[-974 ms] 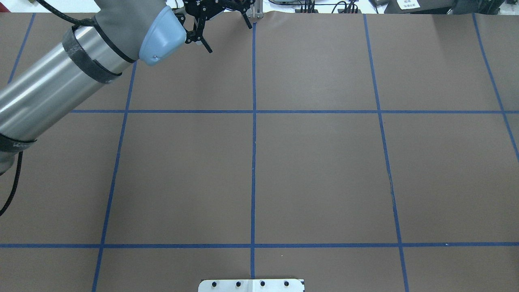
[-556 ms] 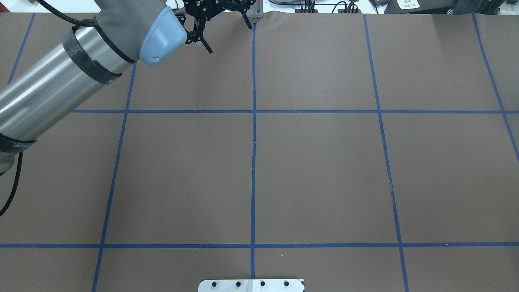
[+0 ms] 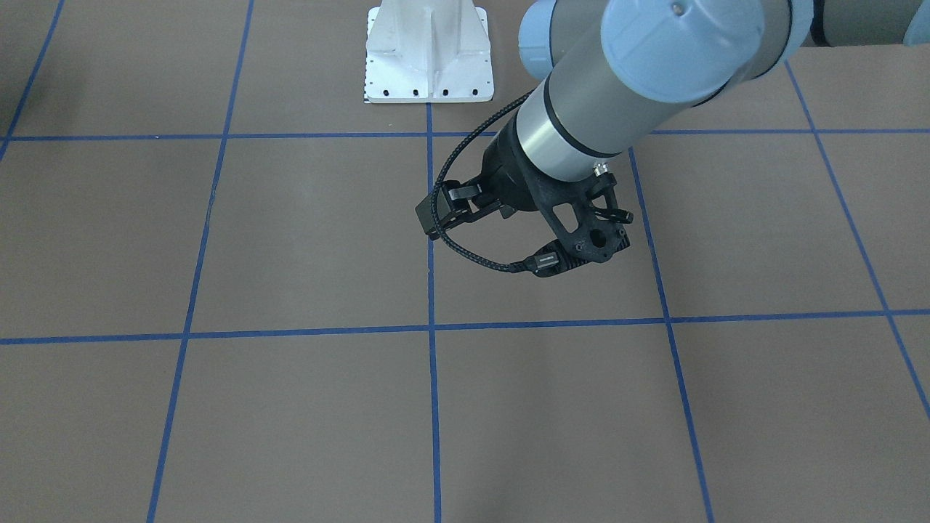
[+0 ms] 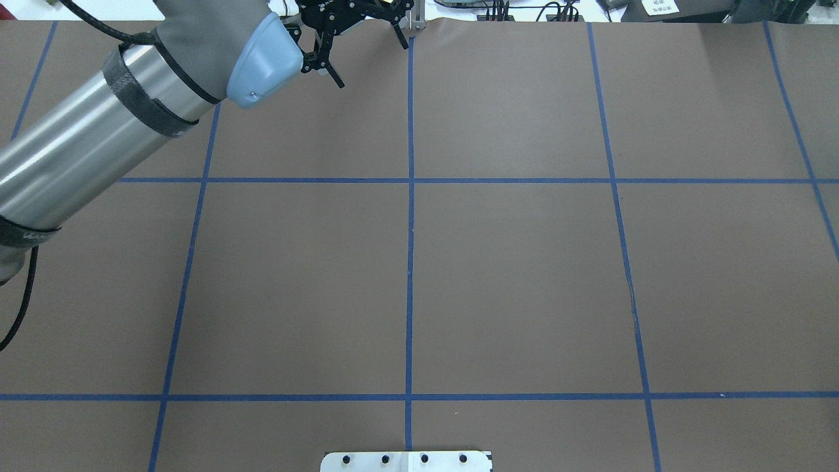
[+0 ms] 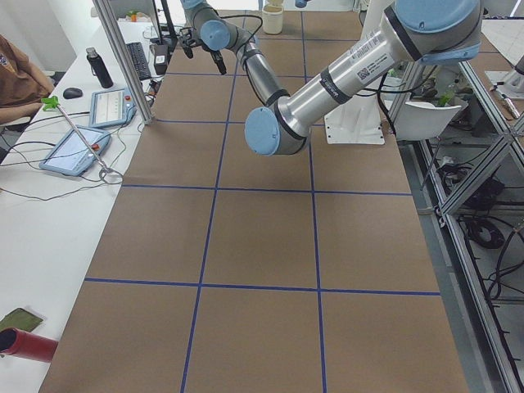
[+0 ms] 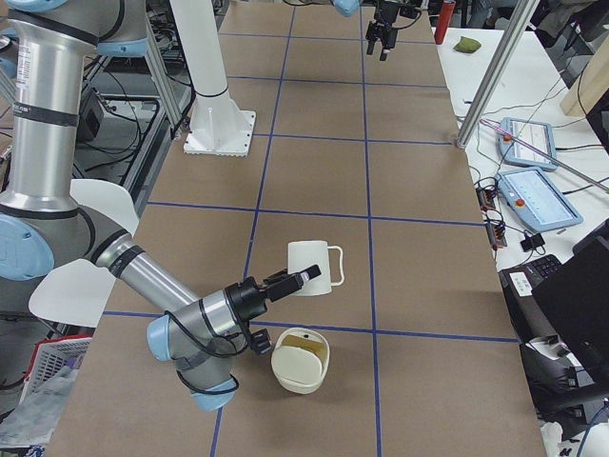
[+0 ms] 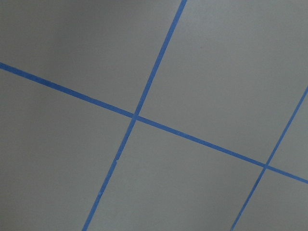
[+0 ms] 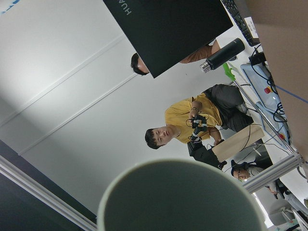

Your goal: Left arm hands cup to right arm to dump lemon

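The cream-white cup (image 6: 306,267) hangs tipped on its side above the table at the tip of the near right arm's gripper (image 6: 285,282); whether those fingers are shut I cannot tell. The right wrist view shows the cup's rim and grey inside (image 8: 183,197). The lemon is hidden or out of view. My left gripper (image 4: 370,62) hovers at the far table edge, open and empty, also seen small in the side views (image 6: 383,43) (image 5: 205,59). Its holed black wrist bracket (image 3: 585,236) shows in the front view.
A cream bowl (image 6: 300,360) sits on the table just in front of the tipped cup. The white base mount (image 3: 429,54) stands at the robot's side. An aluminium post (image 6: 495,71) and a desk with tablets (image 6: 538,195) flank the far edge. People (image 8: 192,122) sit beyond.
The left arm's elbow has barely moved. Its gripper stays open at the same spot.
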